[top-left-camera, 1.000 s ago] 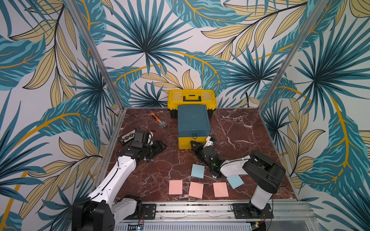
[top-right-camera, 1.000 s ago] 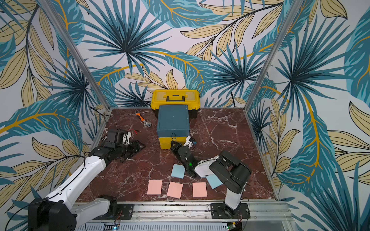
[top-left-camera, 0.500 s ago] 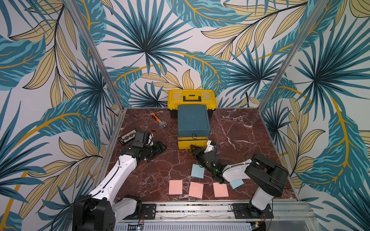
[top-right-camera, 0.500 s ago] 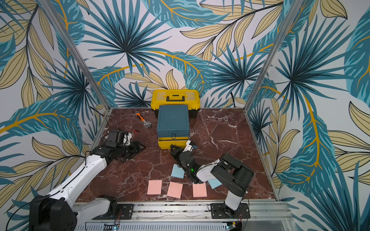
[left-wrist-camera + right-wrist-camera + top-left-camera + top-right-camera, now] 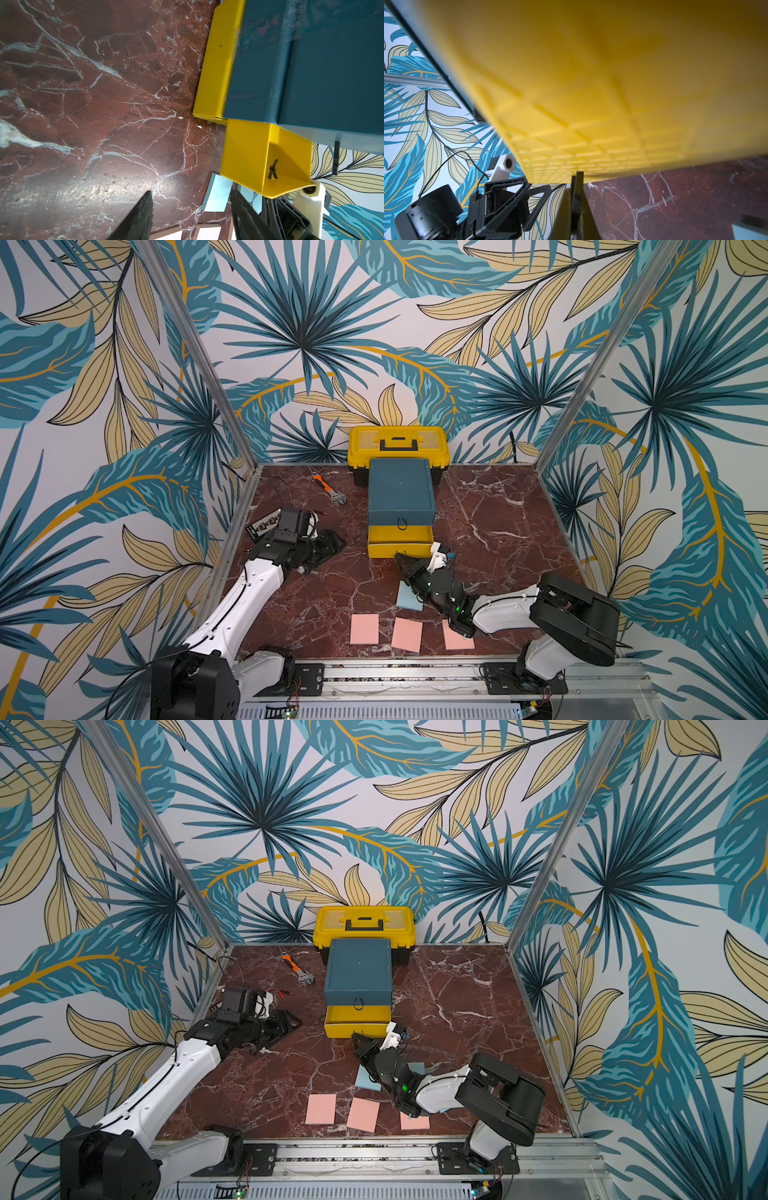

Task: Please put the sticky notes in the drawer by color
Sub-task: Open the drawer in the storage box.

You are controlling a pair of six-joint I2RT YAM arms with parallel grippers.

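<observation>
The teal drawer cabinet (image 5: 401,493) (image 5: 358,973) stands mid-table with one yellow drawer (image 5: 400,541) (image 5: 245,153) pulled out and nothing visible inside it. My right gripper (image 5: 402,561) (image 5: 358,1040) (image 5: 576,176) is shut at that drawer's front, pinching its black pull loop. Three pink sticky notes (image 5: 364,629) (image 5: 407,634) (image 5: 457,639) lie in a row near the front edge. A blue sticky note (image 5: 409,597) (image 5: 217,193) lies partly under the right arm. My left gripper (image 5: 332,540) (image 5: 190,207) rests low at the left, open, nothing between its fingers.
A yellow toolbox (image 5: 399,443) with a black handle stands behind the cabinet against the back wall. An orange-handled wrench (image 5: 328,491) lies at the back left. A black keypad-like item (image 5: 264,522) sits by the left wall. A metal rail (image 5: 395,672) runs along the front.
My right gripper has drawn back toward the front, and the yellow drawer has slid further out with it. The right arm now covers one blue note. The left arm has stayed put.
</observation>
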